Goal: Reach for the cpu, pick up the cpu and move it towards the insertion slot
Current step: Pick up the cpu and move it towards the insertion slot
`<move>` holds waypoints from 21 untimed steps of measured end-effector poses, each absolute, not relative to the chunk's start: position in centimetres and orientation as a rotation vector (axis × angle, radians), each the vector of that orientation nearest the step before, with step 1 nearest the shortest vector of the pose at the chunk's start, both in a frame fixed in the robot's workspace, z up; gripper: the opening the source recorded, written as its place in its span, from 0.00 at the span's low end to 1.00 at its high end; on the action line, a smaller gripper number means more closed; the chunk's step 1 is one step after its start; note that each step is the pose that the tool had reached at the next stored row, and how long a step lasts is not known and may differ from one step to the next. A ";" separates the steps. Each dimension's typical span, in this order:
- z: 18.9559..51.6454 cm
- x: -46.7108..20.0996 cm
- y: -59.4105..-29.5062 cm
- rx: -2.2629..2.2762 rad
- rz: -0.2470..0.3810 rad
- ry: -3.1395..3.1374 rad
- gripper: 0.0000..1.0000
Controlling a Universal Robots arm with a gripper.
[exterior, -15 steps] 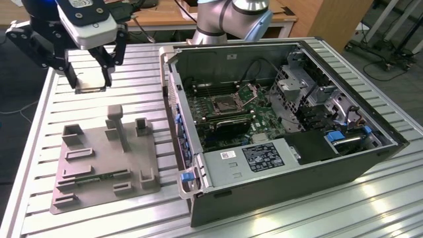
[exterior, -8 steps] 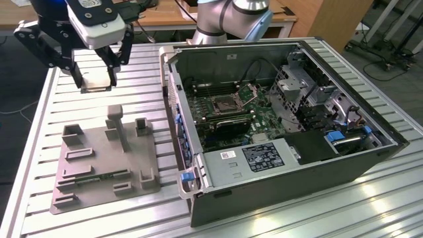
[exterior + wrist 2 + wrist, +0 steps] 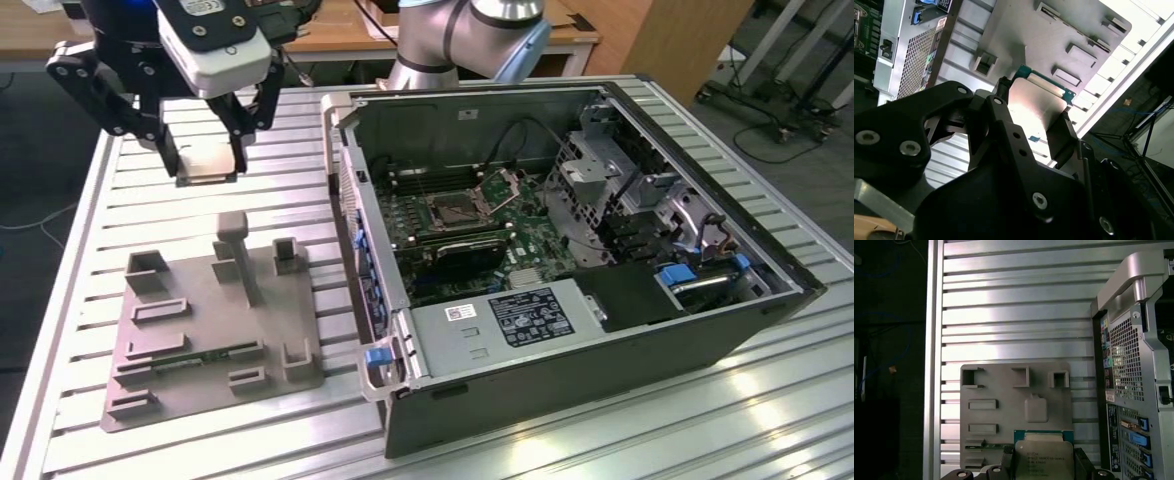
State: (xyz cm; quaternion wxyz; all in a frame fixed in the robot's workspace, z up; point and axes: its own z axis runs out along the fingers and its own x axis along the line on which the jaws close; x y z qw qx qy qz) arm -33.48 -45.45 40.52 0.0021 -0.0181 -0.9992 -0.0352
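Observation:
The cpu [image 3: 208,163], a small pale square chip, hangs in the air above the slatted table, at the exterior view's left. My gripper [image 3: 203,166] is shut on it, one black finger on each side. In the second wrist view the cpu [image 3: 1037,107] shows its silvery face and green edge between the black fingers [image 3: 1004,107]. In the first wrist view the cpu [image 3: 1044,459] sits between the fingertips over the grey fixture [image 3: 1004,390]. The insertion slot [image 3: 453,210], a silver-framed socket with a dark centre, lies inside the open computer case, well to the right of the chip.
The grey plastic fixture [image 3: 200,320] with upright blocks lies on the table below the gripper. The open computer case [image 3: 587,330] takes up the exterior view's right, its tall side wall [image 3: 350,190] facing the gripper. The arm's base [image 3: 467,40] stands behind the case.

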 end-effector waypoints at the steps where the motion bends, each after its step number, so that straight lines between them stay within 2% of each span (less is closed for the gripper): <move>1: 40.5 -33.4 -45.4 -0.057 -0.110 -3.135 0.54; 21: 40.5 -31.6 -45.4 -0.057 -0.110 -3.135 0.54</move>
